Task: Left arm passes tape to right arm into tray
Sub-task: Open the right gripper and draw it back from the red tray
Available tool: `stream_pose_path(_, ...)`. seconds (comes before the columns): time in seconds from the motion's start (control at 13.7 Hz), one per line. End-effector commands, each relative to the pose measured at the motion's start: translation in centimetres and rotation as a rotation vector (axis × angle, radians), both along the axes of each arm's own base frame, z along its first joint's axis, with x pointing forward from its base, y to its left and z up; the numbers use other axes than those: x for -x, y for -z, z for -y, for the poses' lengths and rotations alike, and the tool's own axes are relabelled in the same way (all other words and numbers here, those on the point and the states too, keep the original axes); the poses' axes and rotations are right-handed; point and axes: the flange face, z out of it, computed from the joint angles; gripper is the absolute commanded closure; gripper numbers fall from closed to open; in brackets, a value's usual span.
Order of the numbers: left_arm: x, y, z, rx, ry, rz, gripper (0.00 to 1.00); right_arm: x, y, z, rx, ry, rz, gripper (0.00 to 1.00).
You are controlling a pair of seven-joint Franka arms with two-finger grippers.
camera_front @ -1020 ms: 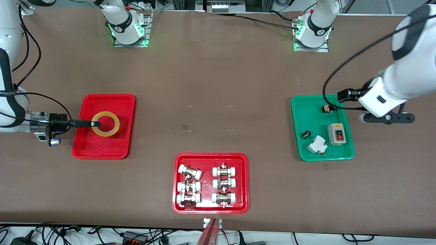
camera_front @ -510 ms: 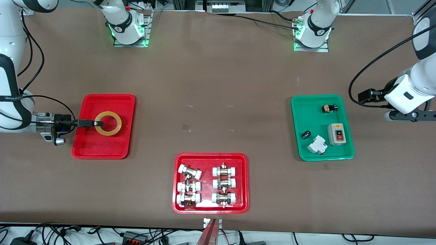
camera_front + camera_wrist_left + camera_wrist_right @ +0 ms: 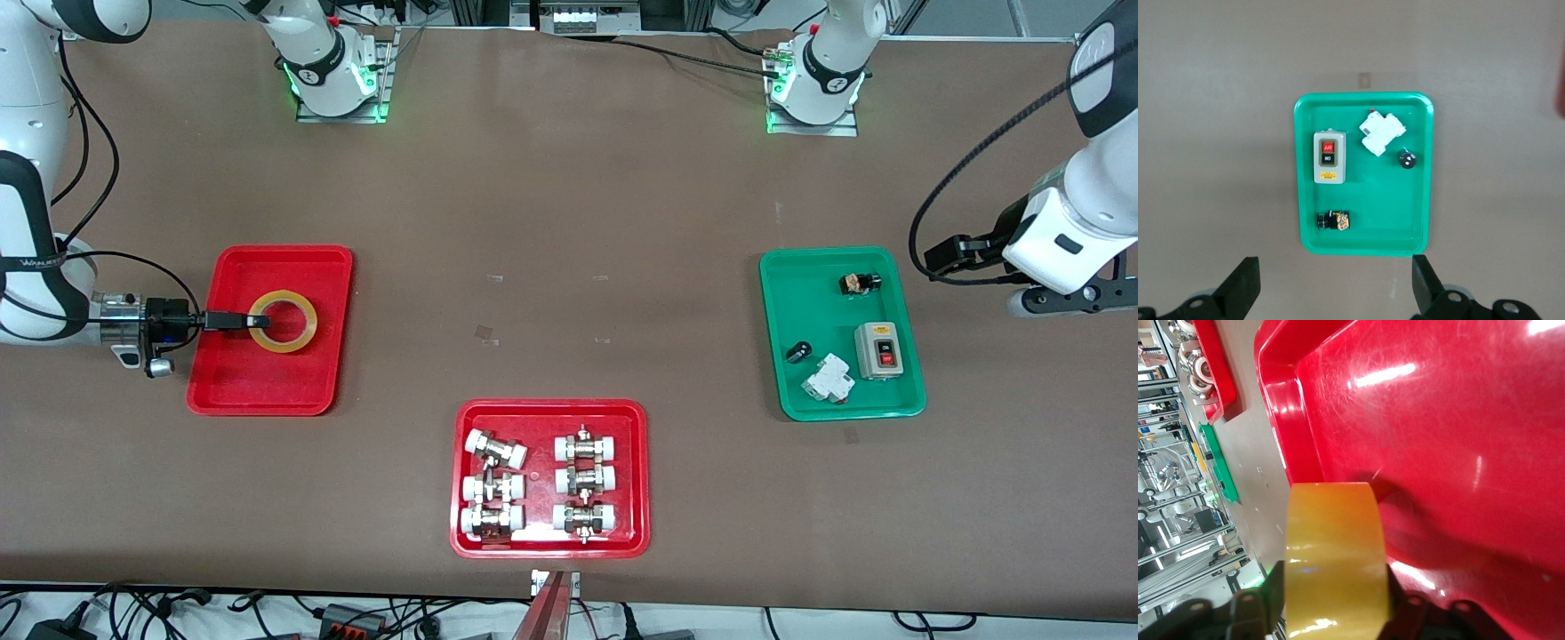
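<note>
The tape [image 3: 308, 324], a yellowish translucent roll, is tilted low in the plain red tray [image 3: 267, 391] at the right arm's end of the table. My right gripper [image 3: 253, 322] reaches in sideways and is opening around the roll's wall. In the right wrist view the tape [image 3: 1335, 547] fills the gap between the fingers of the right gripper [image 3: 1335, 613], just over the tray's floor [image 3: 1458, 453]. My left gripper [image 3: 1076, 307] is open and empty above the table beside the green tray. Its left wrist view shows the left gripper [image 3: 1331, 293] with the fingers spread wide.
A green tray [image 3: 773, 338] holds a switch box [image 3: 878, 350], a white breaker [image 3: 829, 379] and small black parts; it also shows in the left wrist view [image 3: 1405, 220]. A red tray [image 3: 642, 480] with several white-capped metal fittings sits nearest the front camera.
My right gripper has lowered the tape into the red tray. My left arm has pulled away from over the green tray toward its end of the table.
</note>
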Motion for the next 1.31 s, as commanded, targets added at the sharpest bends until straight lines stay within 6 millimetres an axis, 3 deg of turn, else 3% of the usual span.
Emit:
stream_pose_path(0.0, 0.8, -1.7, -1.2, 0.102, 0.058, 0.012, 0.0, -0.5, -0.5, -0.1, 0.075, -0.061, 0.03, 0.0)
stream_pose_path(0.07, 0.8, -1.7, -2.1, 0.114, 0.043, 0.018, 0.0, -0.7, -0.5, -0.7, 0.123, -0.109, 0.031, 0.0)
stream_pose_path(0.22, 0.8, -1.6, -2.0, 0.104, 0.048, 0.017, 0.0, -0.9, -0.9, -0.7, 0.188, -0.159, 0.042, 0.0)
stream_pose_path(0.51, 1.2, -1.7, -2.3, 0.085, 0.045, 0.01, 0.0, -2.5, -5.3, -3.4, 0.317, -0.273, 0.067, 0.0)
stream_pose_path(0.73, 1.1, -2.4, -2.3, 0.078, 0.048, 0.031, 0.0, -4.0, -10.0, -5.0, 0.46, -0.364, 0.127, 0.0)
stream_pose_path(0.95, 1.0, -2.6, -1.5, 0.079, 0.062, 0.037, 0.0, -5.1, -13.7, -5.3, 0.552, -0.365, 0.146, 0.0)
stream_pose_path(1.09, 1.1, -2.7, -1.0, 0.08, 0.077, 0.038, 0.0, -6.1, -17.1, -6.2, 0.618, -0.36, 0.172, 0.0)
stream_pose_path(1.24, 1.2, -2.7, 0.0, 0.077, 0.094, 0.037, 0.0, -7.2, -21.7, -7.8, 0.714, -0.303, 0.18, 0.0)
